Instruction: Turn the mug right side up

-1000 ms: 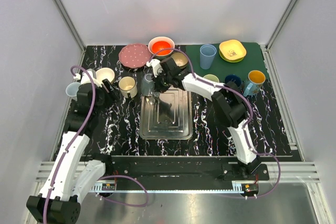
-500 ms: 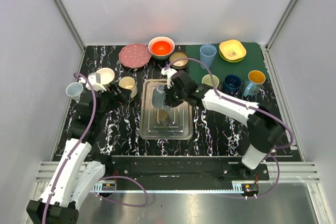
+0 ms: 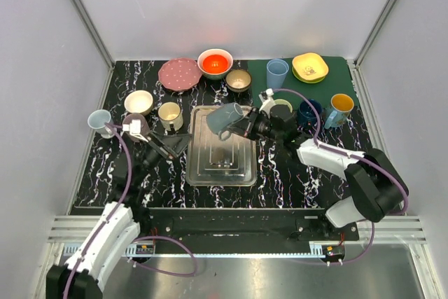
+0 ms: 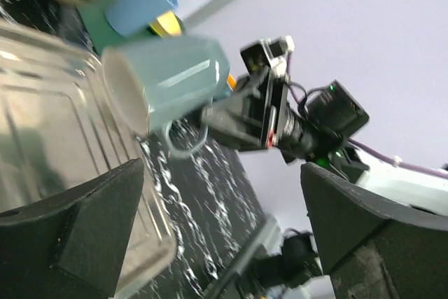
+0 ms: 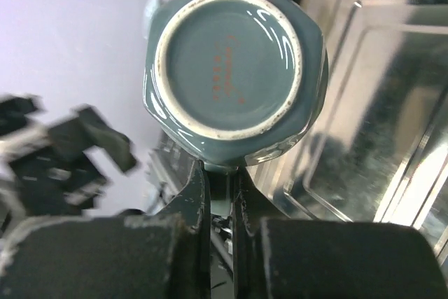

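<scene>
one sideways mug (image 3: 225, 118), red base stamp (image 5: 225, 82) seemingly illegible, is clamped in right gripper (image 3: 245, 125); left gripper (image 3: 175, 146) gapes apart.

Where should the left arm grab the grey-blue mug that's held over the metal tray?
Probably the rim. The mug lies on its side with its mouth facing the left gripper, and the right gripper pinches the handle underneath. Come in from the left arm's side, one of the fingers inside the mouth and one on the upper wall.
</scene>
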